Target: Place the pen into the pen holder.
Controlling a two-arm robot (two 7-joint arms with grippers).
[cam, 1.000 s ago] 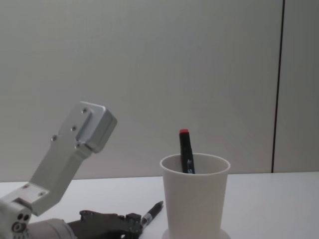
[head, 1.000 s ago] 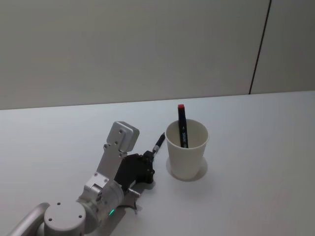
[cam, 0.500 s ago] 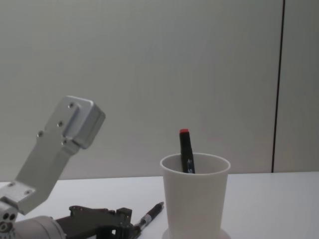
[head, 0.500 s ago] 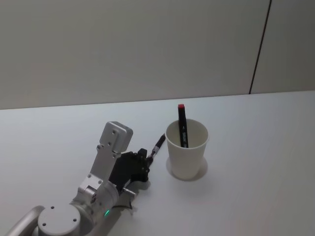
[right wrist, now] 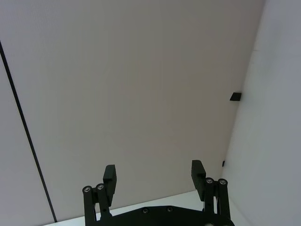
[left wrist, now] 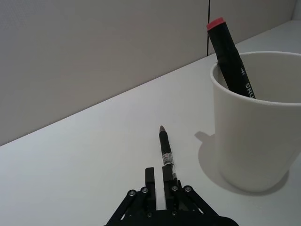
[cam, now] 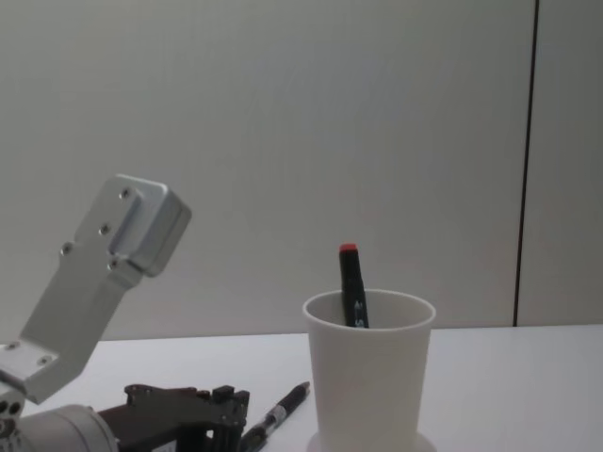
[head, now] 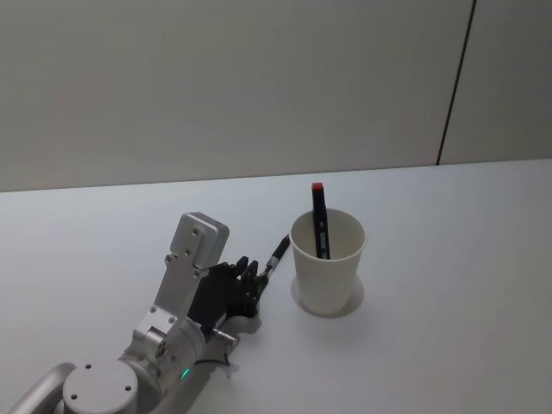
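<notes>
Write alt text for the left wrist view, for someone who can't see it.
A thin black pen lies on the white table, its near end at the left gripper and its tip pointing away. Beside it stands a white paper cup holding a black marker with a red cap.

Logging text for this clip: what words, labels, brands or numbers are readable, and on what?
"SRU": white print on the red-capped marker, as far as it reads; the rest is hidden behind the rim of the pen holder.
Label band on the pen, by the left gripper: too small to read.
Pen holder: no text.
</notes>
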